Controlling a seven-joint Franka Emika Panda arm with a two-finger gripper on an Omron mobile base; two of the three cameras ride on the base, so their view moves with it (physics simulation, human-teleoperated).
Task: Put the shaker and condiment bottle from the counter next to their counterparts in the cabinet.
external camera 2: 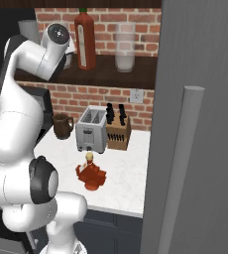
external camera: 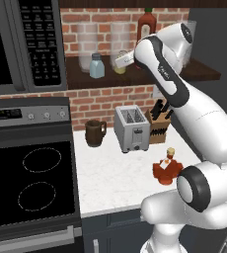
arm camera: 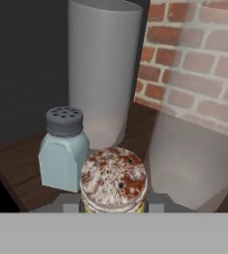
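Shaker between fingers, arm raised to cabinet

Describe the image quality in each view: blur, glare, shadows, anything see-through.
Left base view: soft, even light, no glare; the tumblers on the cabinet look translucent, brick showing through. Right base view: a blurred grey door covers the right side; the condiment bottle casts barely any shadow. Hand view: the shaker cap looms large between the gripper tips, beside the blue shaker.
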